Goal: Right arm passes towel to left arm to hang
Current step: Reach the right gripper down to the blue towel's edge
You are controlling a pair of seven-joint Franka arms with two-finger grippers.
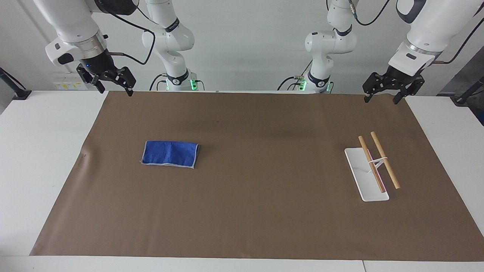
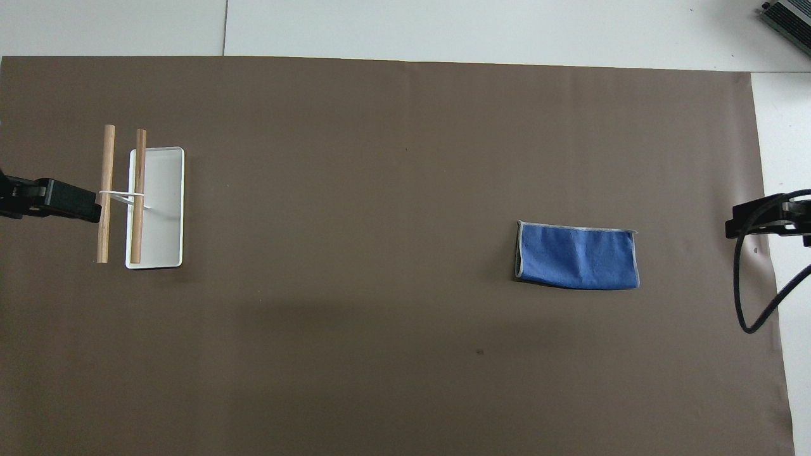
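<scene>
The blue towel (image 1: 170, 154) lies folded flat on the brown mat, toward the right arm's end of the table; it also shows in the overhead view (image 2: 576, 256). A white rack (image 1: 366, 183) with two wooden bars (image 1: 385, 159) stands toward the left arm's end; it also shows in the overhead view (image 2: 161, 209). My right gripper (image 1: 116, 92) is open and empty, up over the mat's edge at its own end. My left gripper (image 1: 381, 101) is open and empty, up over the mat at its own end. Both arms wait.
The brown mat (image 1: 264, 211) covers most of the white table (image 1: 38, 170). A black cable (image 2: 751, 297) hangs by the right gripper at the mat's edge.
</scene>
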